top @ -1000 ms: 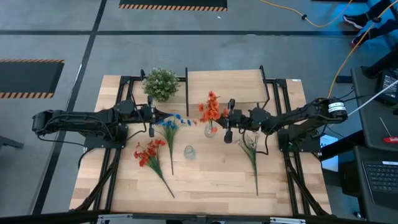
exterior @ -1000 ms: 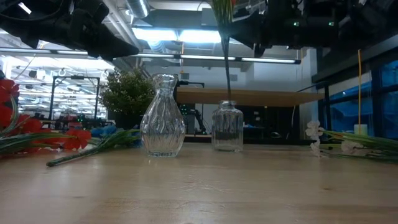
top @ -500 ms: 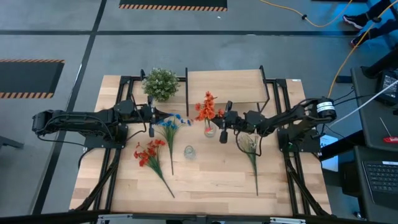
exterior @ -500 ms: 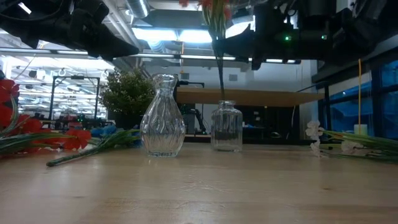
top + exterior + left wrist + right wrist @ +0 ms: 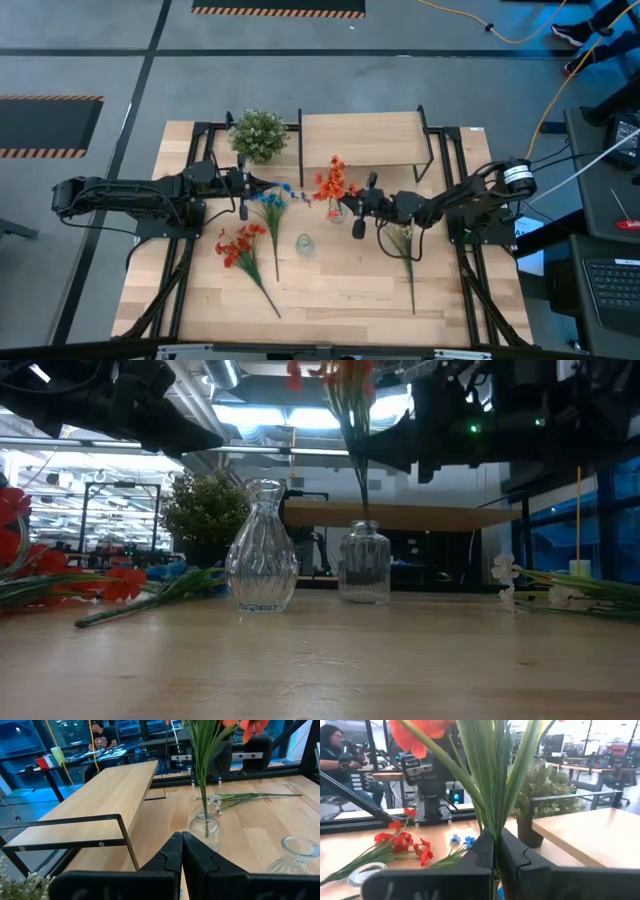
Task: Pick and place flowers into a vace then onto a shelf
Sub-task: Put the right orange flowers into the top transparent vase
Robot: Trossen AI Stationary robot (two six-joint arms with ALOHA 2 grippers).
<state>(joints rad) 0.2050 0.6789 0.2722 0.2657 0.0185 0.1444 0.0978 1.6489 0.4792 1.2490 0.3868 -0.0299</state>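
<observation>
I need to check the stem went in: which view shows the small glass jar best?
The low view: the jar stands side-on with the red-orange flower's stem entering its neck. The left wrist view shows it partly hidden; the high view shows only its top.

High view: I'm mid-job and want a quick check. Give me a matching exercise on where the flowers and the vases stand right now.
Things:
1. red-orange spray nearer the shelf (shelf)
2. blue spray
3. pale white spray
4. ribbed glass vase

States:
A. lying flat beside the shut left gripper
B. standing empty mid-table
C. upright, stem in the small glass vase, gripped by the right gripper
D. lying flat on the right half of the table

Pairs: 1-C, 2-A, 3-D, 4-B
</observation>
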